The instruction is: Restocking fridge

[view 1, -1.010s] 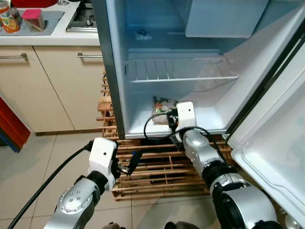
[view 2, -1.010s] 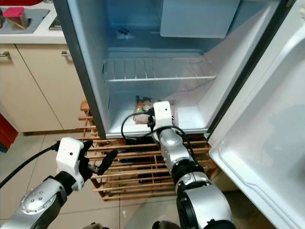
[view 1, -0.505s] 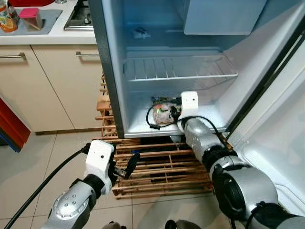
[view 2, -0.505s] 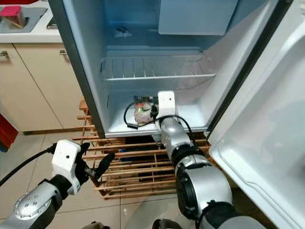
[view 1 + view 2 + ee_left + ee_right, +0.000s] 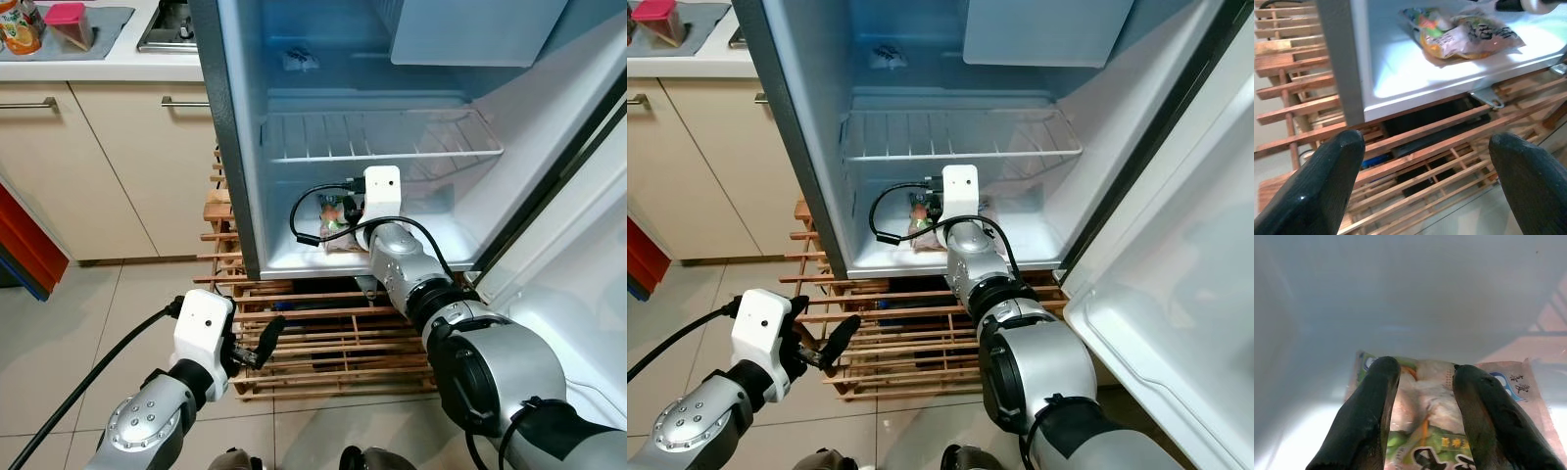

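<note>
**Food packet on the fridge floor**

Fridge (image 5: 245, 147) is seen with its door (image 5: 578, 284) swung wide open. A food packet (image 5: 1464, 36) is laid flat on the white floor of the fridge, under the wire shelf (image 5: 382, 137). The packet is see-through, with green and orange print on it.

The right gripper (image 5: 1422, 377) is reached into the bottom of the fridge, just above the packet. Its fingers (image 5: 1374, 411) are held a little apart, and nothing is gripped between them. The packet is seen through the gap. Whether the tips are touching it cannot be told.

The left gripper (image 5: 1422, 161) is held low outside the fridge, over a wooden rack (image 5: 323, 333) that is set under the fridge on the tiled floor (image 5: 69, 323). Its fingers (image 5: 1327, 181) are spread wide apart and nothing is held.

To the robot's left, beige cupboards (image 5: 108, 166) are seen under a white bench (image 5: 98, 69). A pink-lidded box (image 5: 69, 22) is set on the bench.
</note>
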Robot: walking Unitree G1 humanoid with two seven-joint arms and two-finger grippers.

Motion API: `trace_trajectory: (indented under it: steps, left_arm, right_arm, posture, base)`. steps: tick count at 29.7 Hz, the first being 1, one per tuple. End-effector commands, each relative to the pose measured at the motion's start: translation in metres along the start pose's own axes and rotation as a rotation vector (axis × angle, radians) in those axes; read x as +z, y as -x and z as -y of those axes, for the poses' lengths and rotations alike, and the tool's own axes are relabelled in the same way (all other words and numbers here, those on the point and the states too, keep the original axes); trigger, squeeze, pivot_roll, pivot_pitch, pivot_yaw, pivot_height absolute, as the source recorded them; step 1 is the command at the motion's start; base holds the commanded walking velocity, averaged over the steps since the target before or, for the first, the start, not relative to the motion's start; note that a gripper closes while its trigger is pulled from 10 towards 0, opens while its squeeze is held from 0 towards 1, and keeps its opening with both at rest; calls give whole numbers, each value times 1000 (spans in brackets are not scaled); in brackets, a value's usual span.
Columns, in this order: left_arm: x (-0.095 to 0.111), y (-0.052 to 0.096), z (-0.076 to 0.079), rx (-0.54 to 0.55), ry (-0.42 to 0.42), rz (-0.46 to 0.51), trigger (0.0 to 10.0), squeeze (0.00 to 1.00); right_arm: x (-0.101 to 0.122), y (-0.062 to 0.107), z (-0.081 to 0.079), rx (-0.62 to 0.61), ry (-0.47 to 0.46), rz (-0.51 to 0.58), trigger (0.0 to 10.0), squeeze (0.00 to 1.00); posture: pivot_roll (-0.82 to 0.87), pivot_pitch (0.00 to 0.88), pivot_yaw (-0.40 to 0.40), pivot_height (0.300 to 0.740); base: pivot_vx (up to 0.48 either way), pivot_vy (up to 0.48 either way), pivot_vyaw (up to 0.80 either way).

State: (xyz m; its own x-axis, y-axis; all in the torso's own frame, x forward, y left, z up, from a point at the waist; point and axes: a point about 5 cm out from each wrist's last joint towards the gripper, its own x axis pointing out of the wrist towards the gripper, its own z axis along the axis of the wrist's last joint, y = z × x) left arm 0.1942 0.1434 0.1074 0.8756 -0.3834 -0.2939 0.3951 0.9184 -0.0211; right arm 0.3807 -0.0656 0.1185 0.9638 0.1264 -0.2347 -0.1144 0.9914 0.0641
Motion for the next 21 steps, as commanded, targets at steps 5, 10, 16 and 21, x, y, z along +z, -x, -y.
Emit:
trace_trajectory:
  steps: [5,10,16,21]
  left_arm:
    - [2,-4,0,-6,-16,12,10000,0]
    - [3,-5,-1,-3,-18,16,10000,0]
    - [3,-5,0,-3,-20,20,10000,0]
    - [3,-4,0,-1,-20,19,10000,0]
  right_arm:
    - [-38,15,-10,-20,-55,-21,10000,0]
    - [-52,28,-17,-12,-59,17,10000,0]
    - [-52,42,-7,-107,-71,84,10000,0]
    - [-34,59,-8,-83,-44,204,10000,0]
  posture:
    - [90,78,-46,740]
    - [85,72,-47,740]
    - [81,84,-48,740]
    - [74,91,-47,740]
  base:
    - [0,0,0]
    - [0,0,0]
    - [0,0,0]
    - [0,0,0]
